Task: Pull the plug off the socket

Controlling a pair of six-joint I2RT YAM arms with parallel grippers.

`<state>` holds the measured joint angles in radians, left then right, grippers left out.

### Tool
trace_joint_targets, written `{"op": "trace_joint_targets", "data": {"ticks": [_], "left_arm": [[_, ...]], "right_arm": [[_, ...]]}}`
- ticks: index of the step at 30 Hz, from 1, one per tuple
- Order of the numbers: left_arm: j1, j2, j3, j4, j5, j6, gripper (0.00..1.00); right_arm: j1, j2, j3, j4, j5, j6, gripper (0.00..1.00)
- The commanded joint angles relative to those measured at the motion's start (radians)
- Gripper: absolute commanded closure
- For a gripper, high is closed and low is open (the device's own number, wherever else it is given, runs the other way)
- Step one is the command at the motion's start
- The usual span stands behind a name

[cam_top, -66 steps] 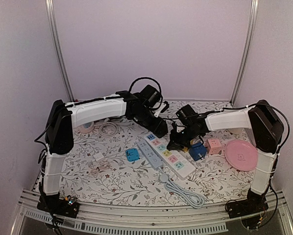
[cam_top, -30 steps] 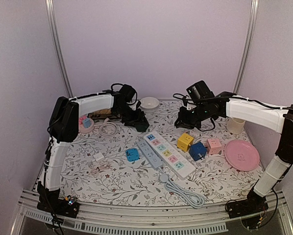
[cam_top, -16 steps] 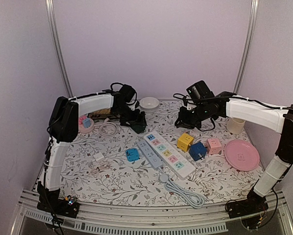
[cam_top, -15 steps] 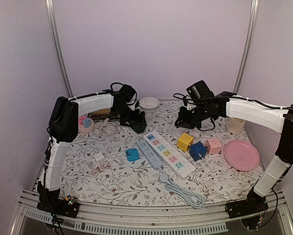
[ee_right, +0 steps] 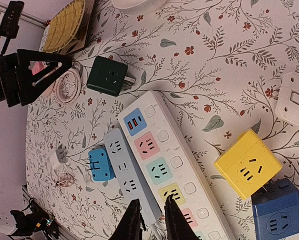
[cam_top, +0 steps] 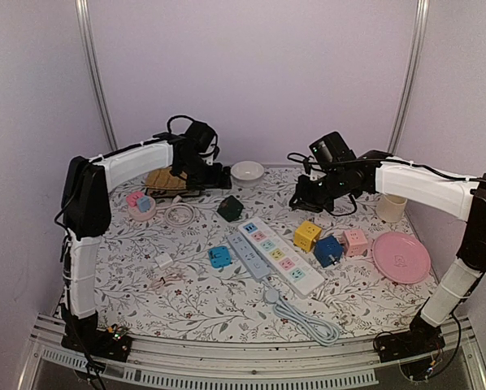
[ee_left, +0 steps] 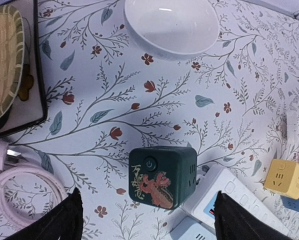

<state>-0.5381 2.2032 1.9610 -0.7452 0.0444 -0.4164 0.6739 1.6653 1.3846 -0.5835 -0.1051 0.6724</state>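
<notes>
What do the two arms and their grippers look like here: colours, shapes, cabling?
Both arms have white link covers with black joint housings and black cables running along them. The left gripper and right gripper are black. In the wrist views their fingers look like dark, tapered wedges. No markings are readable.

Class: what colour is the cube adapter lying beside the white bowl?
Dark green cube adapter, clearest in the left wrist view.

The dark green cube plug (ee_left: 162,176) bears a power symbol and unreadable gold characters.
</notes>
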Motion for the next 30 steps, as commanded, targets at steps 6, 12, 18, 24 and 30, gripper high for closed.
{"op": "trace_joint_targets", "data": {"ticks": [6,12,18,24,30], "left_arm": [[0.099,-0.177,-0.123,-0.031,-0.238,-0.068,0.11],[0.200,-0.265,-0.231,-0.067,-0.360,-0.195,0.12],[0.268,-0.260,-0.277,-0.136,-0.454,-0.326,0.14],[0.298,-0.199,-0.279,-0.125,-0.473,-0.369,0.15],[0.326,-0.103,-0.212,-0.158,-0.454,-0.422,0.17]], "right_arm": [[0.000,-0.023,0.031,-0.007,0.009,-0.009,0.77],[0.001,-0.007,0.040,-0.007,0.003,-0.016,0.76],[0.000,0.001,0.048,-0.008,0.000,-0.023,0.76],[0.000,-0.006,0.041,-0.011,-0.001,-0.024,0.75],[0.000,-0.005,0.039,-0.022,-0.002,-0.027,0.75]]}}
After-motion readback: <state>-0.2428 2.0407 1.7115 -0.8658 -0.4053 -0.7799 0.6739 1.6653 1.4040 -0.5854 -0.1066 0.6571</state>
